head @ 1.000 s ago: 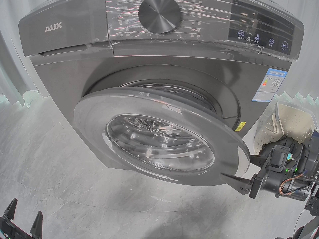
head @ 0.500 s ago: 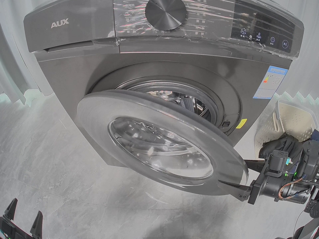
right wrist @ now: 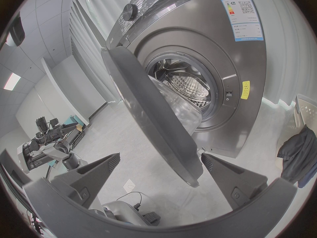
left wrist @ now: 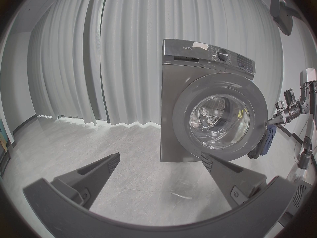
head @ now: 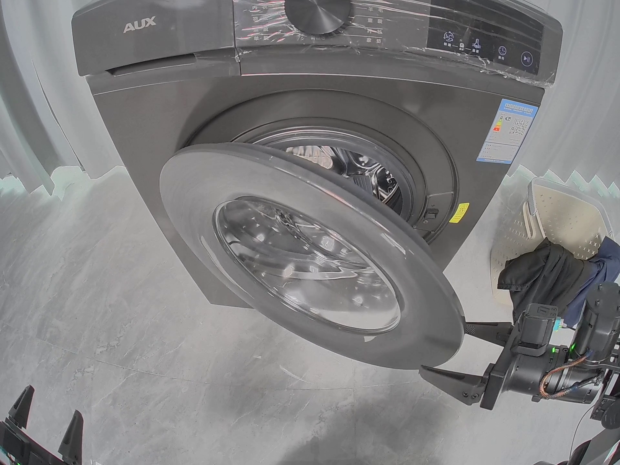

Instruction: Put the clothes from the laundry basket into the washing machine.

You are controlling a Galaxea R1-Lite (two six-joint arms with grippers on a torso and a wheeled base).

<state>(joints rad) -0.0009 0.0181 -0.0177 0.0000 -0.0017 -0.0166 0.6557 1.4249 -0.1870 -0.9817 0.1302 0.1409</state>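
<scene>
The grey washing machine [head: 310,98] stands ahead with its round door [head: 310,253] partly swung out, showing the drum [head: 361,169]. My right gripper [head: 445,349] is open at the door's free lower edge, and in the right wrist view that edge [right wrist: 194,176] lies between the fingers of the right gripper [right wrist: 160,156]. A white laundry basket [head: 568,214] stands right of the machine with dark clothes [head: 546,276] and a blue garment [head: 604,259] draped over its rim. My left gripper [head: 51,403] hangs open and empty, low at the left, far from the machine.
Grey tiled floor [head: 129,330] stretches in front and to the left of the machine. Pale curtains [left wrist: 99,66] hang behind it. The protruding door takes up the space in front of the drum opening. A cable [right wrist: 132,199] lies on the floor below the right arm.
The door has swung further out, so more of the drum shows. My right gripper moved alongside the door's edge. The head view shifted as well. My left gripper moved a little at the same height.
</scene>
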